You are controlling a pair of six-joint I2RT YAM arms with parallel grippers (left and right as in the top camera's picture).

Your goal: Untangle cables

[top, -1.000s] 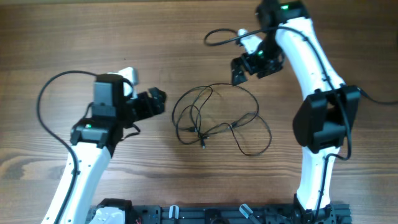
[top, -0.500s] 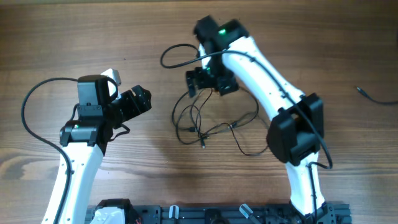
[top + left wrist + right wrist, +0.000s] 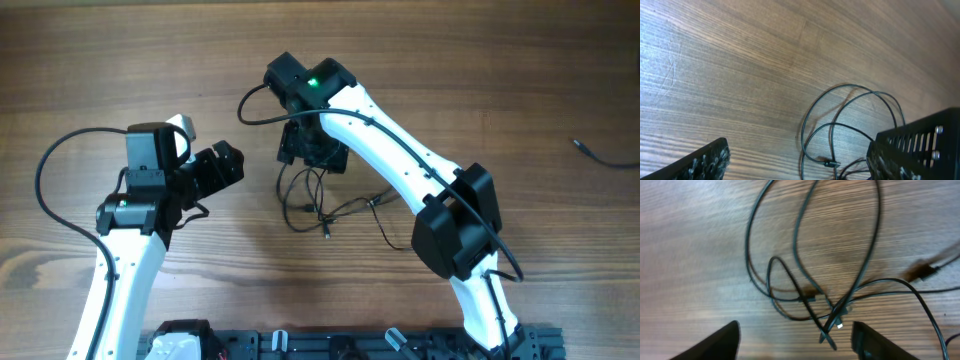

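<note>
The cables (image 3: pixel 322 205) lie as a tangle of thin black loops on the wooden table, centre. My right gripper (image 3: pixel 312 152) hovers over the tangle's upper left part, open and empty; in the right wrist view the crossing strands and small plug ends (image 3: pixel 832 315) lie between its open fingers (image 3: pixel 796 339). My left gripper (image 3: pixel 228 165) is open and empty, left of the tangle and apart from it. The left wrist view shows the loops (image 3: pixel 850 125) between its spread fingers (image 3: pixel 799 161), with a small plug near the bottom.
A loose black cable end (image 3: pixel 590 150) lies at the far right of the table. The right arm's own thicker cable (image 3: pixel 252 105) loops out to the left of its wrist. A black rail (image 3: pixel 350 345) runs along the front edge.
My right arm has swung left and down from just behind the tangle's upper right to over the tangle's upper left. My left arm drew back slightly left, then held still. The cables have not visibly moved.
</note>
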